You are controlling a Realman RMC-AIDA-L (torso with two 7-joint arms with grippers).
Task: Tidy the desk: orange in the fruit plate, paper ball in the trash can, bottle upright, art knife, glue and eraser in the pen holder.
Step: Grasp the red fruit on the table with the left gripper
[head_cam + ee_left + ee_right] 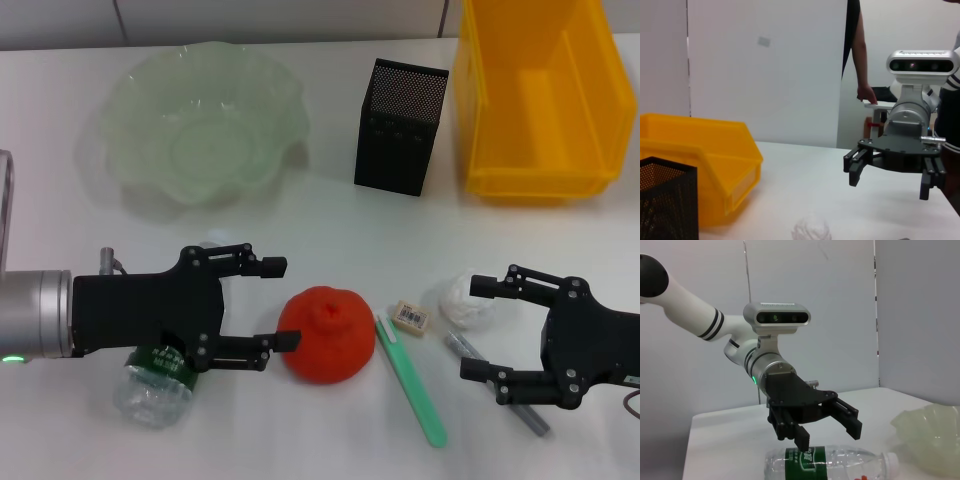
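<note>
The orange [328,334] sits on the white desk at front centre. My left gripper [280,304] is open just left of it, above the bottle [153,387], which lies on its side; the right wrist view shows this gripper [828,434] over the lying bottle [830,463]. My right gripper [476,328] is open at front right, beside the paper ball [463,298] and over a grey glue stick [470,350]. The eraser [410,316] and green art knife [412,383] lie between the orange and the right gripper. The fruit plate [140,95], pen holder [398,125] and trash can [490,110] stand at the back.
The left wrist view shows my right gripper [890,184], the trash can [705,160], the pen holder [665,200] and the paper ball [810,231]. People stand past the desk's right end. The fruit plate's rim [935,437] shows in the right wrist view.
</note>
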